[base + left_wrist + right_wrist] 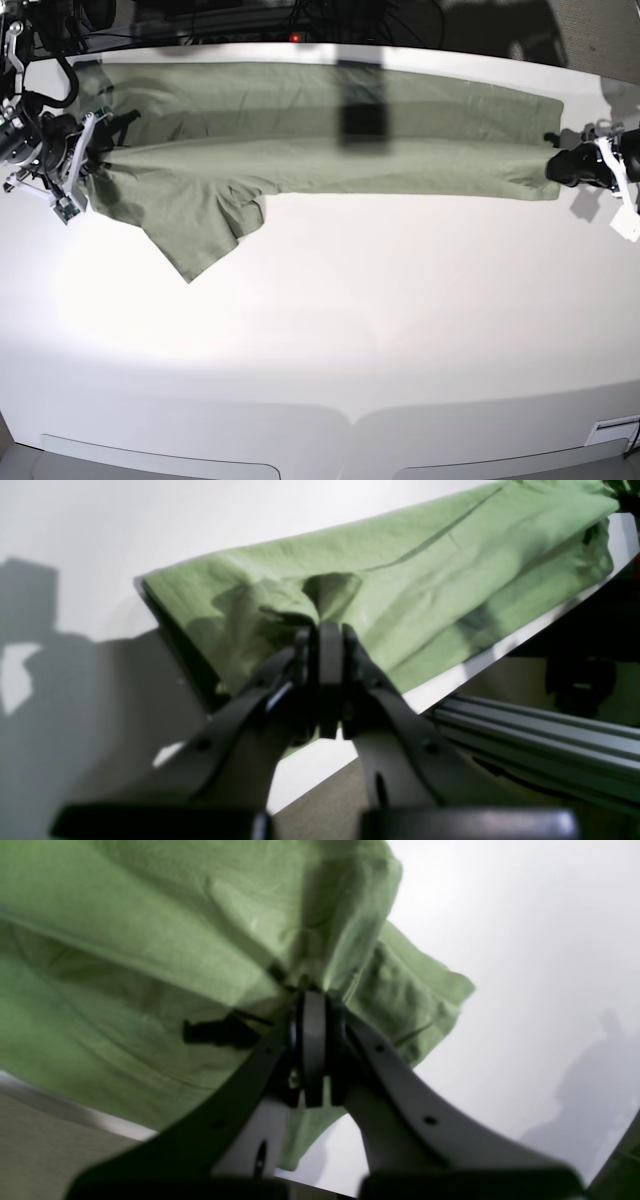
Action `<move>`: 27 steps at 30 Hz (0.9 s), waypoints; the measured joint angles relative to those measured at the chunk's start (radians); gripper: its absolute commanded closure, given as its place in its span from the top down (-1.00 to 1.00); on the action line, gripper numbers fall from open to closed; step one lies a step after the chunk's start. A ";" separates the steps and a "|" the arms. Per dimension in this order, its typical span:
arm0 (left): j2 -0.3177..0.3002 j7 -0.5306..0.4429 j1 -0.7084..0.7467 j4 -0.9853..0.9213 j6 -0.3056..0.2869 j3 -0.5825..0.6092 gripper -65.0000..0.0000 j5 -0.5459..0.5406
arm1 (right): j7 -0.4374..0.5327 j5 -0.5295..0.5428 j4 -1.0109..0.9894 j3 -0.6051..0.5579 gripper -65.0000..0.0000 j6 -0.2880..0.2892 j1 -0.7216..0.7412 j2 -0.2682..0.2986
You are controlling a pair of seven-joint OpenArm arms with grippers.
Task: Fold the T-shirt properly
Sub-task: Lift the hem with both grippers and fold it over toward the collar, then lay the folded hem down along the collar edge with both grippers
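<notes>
T-shirt [330,140] stretched across desk [330,320] between both grippers.
Left fingers [345,635] and right fingers [312,1002] were clenched on cloth; uneven pulling could have skewed the fold or slipped a hem.

My left tool [330,630] has two black fingers with little round screw holes. My right tool [312,995] looks alike, black and grey, also with small screw holes.

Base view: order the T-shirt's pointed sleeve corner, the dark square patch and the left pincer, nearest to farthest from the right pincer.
1. pointed sleeve corner, image-left, near the right pincer.
2. dark square patch, middle of the T-shirt.
3. left pincer, far image-right.
</notes>
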 measured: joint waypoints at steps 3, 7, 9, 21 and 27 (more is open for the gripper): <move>0.000 -0.002 0.003 0.000 0.000 0.000 -1.00 0.002 | -0.045 0.039 0.000 0.000 -1.00 0.000 0.000 -0.003; 0.000 -0.021 0.003 0.000 0.000 0.000 -0.67 0.067 | -0.105 0.061 0.000 0.000 -0.86 0.000 0.000 -0.002; 0.000 -0.034 0.003 0.000 0.001 0.000 -0.36 0.095 | -0.125 0.059 0.000 0.000 -0.43 0.000 0.000 -0.002; 0.000 -0.170 0.005 0.000 0.003 0.000 -0.31 0.110 | -0.098 0.056 0.000 0.000 0.15 -0.001 0.022 -0.003; 0.089 -0.224 -0.011 0.000 0.002 -0.002 -0.31 0.064 | 0.005 0.267 0.000 0.003 0.15 -0.035 0.101 -0.029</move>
